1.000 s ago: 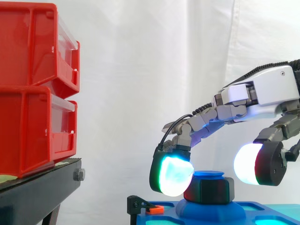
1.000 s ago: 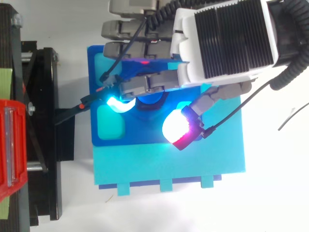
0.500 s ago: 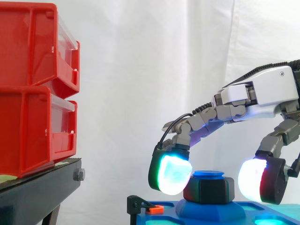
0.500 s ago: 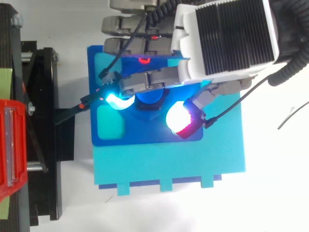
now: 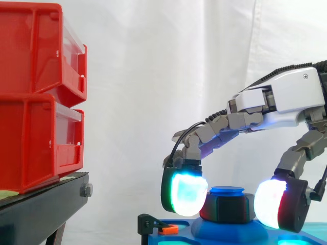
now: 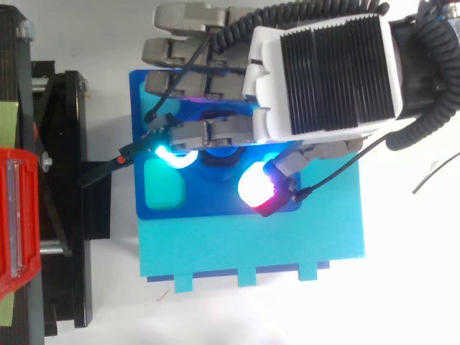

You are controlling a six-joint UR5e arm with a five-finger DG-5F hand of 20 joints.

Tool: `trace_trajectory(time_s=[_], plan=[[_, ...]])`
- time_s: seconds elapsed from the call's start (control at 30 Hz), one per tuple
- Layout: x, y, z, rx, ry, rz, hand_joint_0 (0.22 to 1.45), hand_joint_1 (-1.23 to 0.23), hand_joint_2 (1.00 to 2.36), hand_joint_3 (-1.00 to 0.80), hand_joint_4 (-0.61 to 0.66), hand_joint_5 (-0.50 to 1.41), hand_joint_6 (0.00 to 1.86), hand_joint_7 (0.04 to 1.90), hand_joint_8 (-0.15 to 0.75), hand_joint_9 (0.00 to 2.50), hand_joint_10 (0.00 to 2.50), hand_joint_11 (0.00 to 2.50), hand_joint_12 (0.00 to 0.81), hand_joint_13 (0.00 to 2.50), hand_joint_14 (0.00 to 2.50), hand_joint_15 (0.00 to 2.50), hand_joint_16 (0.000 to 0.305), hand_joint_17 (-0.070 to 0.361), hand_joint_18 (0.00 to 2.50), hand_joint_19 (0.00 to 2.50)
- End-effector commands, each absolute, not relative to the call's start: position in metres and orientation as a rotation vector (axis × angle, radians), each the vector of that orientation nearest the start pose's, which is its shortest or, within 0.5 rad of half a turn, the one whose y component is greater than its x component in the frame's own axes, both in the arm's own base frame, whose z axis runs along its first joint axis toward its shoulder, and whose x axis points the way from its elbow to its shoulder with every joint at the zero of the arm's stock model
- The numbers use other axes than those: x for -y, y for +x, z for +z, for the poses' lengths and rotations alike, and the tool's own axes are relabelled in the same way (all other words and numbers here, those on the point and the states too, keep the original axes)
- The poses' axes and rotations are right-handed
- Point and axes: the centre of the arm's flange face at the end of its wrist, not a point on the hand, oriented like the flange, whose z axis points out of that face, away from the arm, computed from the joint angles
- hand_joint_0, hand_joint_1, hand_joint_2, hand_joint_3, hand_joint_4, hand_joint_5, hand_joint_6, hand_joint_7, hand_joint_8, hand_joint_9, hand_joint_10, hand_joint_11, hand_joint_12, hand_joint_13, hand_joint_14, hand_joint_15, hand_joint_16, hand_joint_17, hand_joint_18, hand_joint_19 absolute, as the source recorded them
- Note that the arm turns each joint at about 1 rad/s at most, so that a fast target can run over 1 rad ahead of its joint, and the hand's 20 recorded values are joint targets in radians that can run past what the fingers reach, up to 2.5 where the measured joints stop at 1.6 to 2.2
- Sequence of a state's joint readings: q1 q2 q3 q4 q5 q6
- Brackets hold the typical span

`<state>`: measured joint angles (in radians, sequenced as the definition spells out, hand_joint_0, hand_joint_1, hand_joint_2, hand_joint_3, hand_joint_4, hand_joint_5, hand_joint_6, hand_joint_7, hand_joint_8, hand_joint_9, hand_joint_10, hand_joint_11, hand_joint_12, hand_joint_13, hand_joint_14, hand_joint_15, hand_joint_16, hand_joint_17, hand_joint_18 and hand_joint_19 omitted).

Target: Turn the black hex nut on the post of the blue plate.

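The black hex nut (image 5: pixel 228 208) sits on the blue-capped post (image 5: pixel 227 191) of the blue plate (image 5: pixel 179 239), low and right of centre in the side view. My hand (image 5: pixel 291 97) arches over it from the right. One curled finger's cyan pad (image 5: pixel 186 193) is beside the nut's left side, and the thumb's white and red pad (image 5: pixel 268 203) is by its right front side, but the hand is not yet shut on the nut. In the top view the palm (image 6: pixel 323 72) and fingers cover most of the nut; the post cap (image 6: pixel 219 153) shows between the glowing pads.
Two stacked red bins (image 5: pixel 36 92) stand on a black stand (image 5: pixel 46 204) at the left. A small black clamp with an orange piece (image 5: pixel 163 228) holds the plate's left edge. The plate lies on a light blue base (image 6: pixel 251 244) and has a cyan recess (image 6: pixel 164 183).
The thumb has dropped from beside the post cap and closed in on the nut's right side. The palm has tilted and swung slightly, and the finger pad has settled lower at the nut's left.
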<state>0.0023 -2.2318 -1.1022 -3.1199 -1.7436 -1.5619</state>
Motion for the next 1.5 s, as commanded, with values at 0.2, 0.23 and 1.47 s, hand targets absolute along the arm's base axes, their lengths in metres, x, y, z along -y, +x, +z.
trace_trajectory(time_s=[0.2,0.23,1.47], plan=[[0.107,0.73,0.309,-1.724,-0.109,0.133,0.48,-0.72,1.0,-0.5,0.25,-0.18,0.5,1.07,0.28,0.35,0.0,0.01,0.381,0.13,0.0,0.0,0.049,0.11,0.01,0.13],[0.106,0.73,0.309,-1.724,-0.111,0.132,0.48,-0.72,1.0,-0.5,0.25,-0.18,0.5,1.07,0.28,0.35,0.0,0.01,0.381,0.13,0.0,0.0,0.049,0.11,0.01,0.13],[0.098,0.738,0.287,-1.753,-0.099,0.144,0.5,-0.7,1.0,-0.46,0.25,-0.19,0.5,1.1,0.272,0.32,0.0,0.01,0.377,0.14,0.0,0.0,0.049,0.11,0.04,0.13]])
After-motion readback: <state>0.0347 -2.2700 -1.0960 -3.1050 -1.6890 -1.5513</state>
